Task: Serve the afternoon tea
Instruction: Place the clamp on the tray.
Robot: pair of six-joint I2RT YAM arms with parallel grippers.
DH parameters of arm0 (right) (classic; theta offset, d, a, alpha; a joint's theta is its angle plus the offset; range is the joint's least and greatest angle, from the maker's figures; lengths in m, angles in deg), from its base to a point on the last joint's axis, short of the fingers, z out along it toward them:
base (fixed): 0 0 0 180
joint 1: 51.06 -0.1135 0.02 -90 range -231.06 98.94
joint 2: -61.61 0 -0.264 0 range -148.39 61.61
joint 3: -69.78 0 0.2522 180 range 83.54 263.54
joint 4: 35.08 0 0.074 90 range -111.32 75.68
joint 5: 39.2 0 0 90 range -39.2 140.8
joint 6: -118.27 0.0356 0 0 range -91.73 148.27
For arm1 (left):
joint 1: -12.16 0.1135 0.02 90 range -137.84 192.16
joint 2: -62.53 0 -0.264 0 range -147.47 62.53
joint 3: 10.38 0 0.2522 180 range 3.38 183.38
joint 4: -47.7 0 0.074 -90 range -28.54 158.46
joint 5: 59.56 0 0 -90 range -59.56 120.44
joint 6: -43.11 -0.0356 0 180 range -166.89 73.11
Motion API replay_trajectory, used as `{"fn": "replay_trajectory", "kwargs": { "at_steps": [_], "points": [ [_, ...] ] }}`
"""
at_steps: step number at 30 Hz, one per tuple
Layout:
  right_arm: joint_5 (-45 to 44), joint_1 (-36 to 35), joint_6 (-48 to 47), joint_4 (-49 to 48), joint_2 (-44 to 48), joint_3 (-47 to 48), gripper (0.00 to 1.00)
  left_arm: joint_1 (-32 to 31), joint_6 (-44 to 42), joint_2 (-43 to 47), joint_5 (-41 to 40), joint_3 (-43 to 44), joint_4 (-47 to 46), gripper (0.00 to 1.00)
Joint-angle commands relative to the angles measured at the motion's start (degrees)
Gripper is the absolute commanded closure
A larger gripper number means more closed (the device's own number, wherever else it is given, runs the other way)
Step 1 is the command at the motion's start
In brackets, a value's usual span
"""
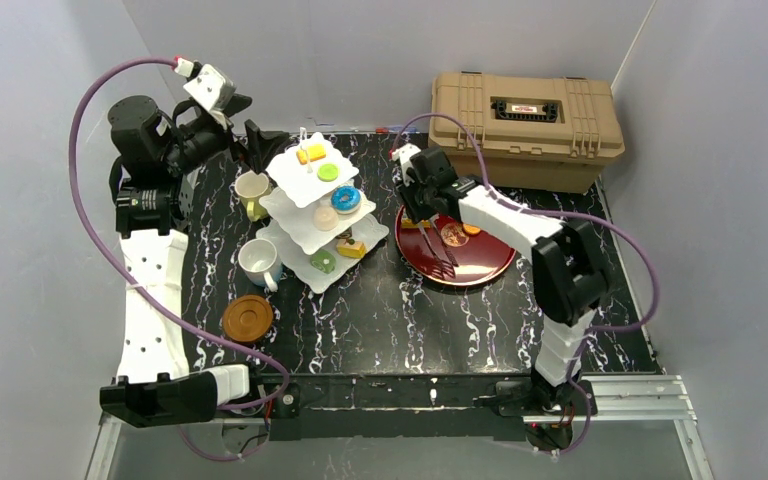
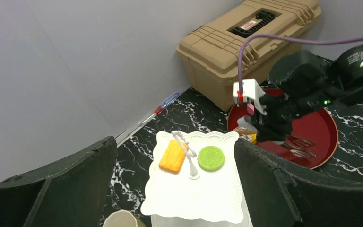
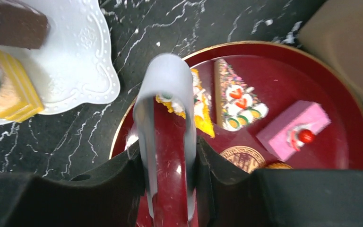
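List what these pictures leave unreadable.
- Right wrist view: the shiny silver metal tongs run off the bottom edge between the black fingers, so their tips are unseen.
- Top view: the small toy pastries on the round red tray are partly covered by the white right arm and too small to identify.
- Left wrist view: the white three-tier scalloped cake stand shows only its top tier; the lower tiers lie almost wholly hidden beneath it.
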Motion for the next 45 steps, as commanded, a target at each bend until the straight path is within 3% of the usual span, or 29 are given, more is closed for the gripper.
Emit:
{"fn": "replay_trajectory", "kwargs": {
  "at_steps": [1, 5, 7, 9, 16, 18, 21, 23, 31, 41, 45],
  "points": [
    [5.1, 0.5, -2.3, 1.7, -3.3, 4.8, 0.84, 0.3, 1.9, 0.0, -4.0, -0.1, 0.4, 0.07],
    [5.0, 0.5, -1.3, -0.9, -3.7, 3.2, 0.81, 0.3, 2.0, 0.6, -4.0, -0.6, -0.4, 0.07],
    [4.6, 0.5, -1.1, -1.7, -3.7, 1.9, 0.75, 0.3, 2.4, 0.8, -3.9, -1.0, -1.2, 0.07],
    [3.9, 0.5, -0.7, -2.8, -3.6, 0.6, 0.62, 0.3, 2.9, 0.7, -3.9, -1.0, -1.4, 0.07],
    [2.0, 0.5, 0.1, -6.0, -0.7, -2.0, 0.46, 0.3, 3.3, 0.9, -4.3, -1.2, -2.3, 0.07],
    [2.9, 0.5, 0.1, -5.9, -0.5, -1.7, 0.46, 0.3, 3.5, 0.7, -4.6, -0.8, -2.5, 0.07],
    [5.0, 0.1, -1.0, -6.9, 0.6, -2.8, 0.55, 0.3, 3.9, 0.7, -5.1, -0.6, -2.8, 0.07],
    [10.1, 0.0, -2.6, -7.8, 1.5, -4.0, 0.55, 0.3, 4.0, 0.8, -5.2, -0.6, -3.0, 0.07],
    [10.9, -0.2, -9.1, -1.0, -1.1, 0.2, 0.44, 0.3, 4.6, 0.5, -6.1, 0.0, -3.9, 0.07],
    [9.6, -0.3, -9.1, -1.6, -0.7, 0.0, 0.31, 0.4, 5.0, 0.4, -6.6, 0.7, -5.0, 0.07],
    [8.1, -0.2, -8.6, -2.7, 1.2, -0.1, 0.31, 0.4, 4.7, 0.5, -6.7, 0.9, -4.9, 0.07]
  ]
}}
